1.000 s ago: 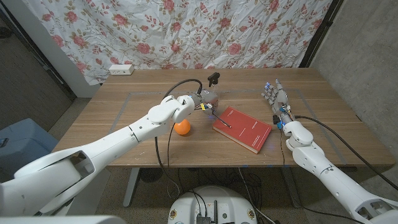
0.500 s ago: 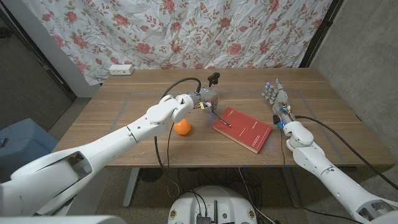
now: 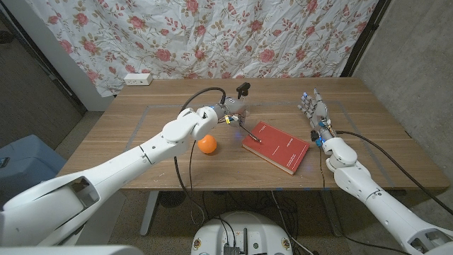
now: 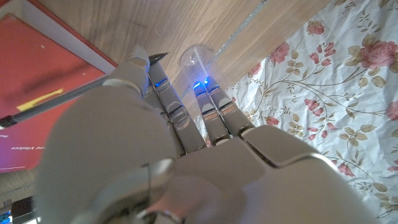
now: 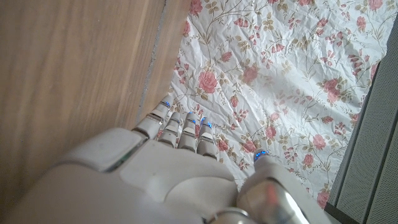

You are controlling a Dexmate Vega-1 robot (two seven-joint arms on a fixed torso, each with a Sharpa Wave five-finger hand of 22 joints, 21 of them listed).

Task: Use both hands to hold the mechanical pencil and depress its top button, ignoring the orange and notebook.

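Note:
My left hand (image 3: 232, 113) grips the mechanical pencil (image 3: 249, 132) above the middle of the table, near the far left corner of the red notebook (image 3: 279, 147). The thin dark pencil slants down from the hand, its lower end over the notebook's left edge. In the left wrist view the pencil (image 4: 56, 102) runs from under the curled fingers (image 4: 180, 118) across the notebook (image 4: 37, 56). Its top button is hidden inside the hand. My right hand (image 3: 313, 112) stands at the table's right side with straight, spread fingers and holds nothing; it also appears in the right wrist view (image 5: 180, 162).
An orange (image 3: 207, 144) lies on the table just in front of my left forearm, left of the notebook. A white power strip (image 3: 137, 79) sits at the far left edge. A floral cloth (image 3: 233, 35) hangs behind the table.
My left hand has risen slightly with the pencil, its lower end staying over nearly the same spot on the notebook. The right hand has stayed still.

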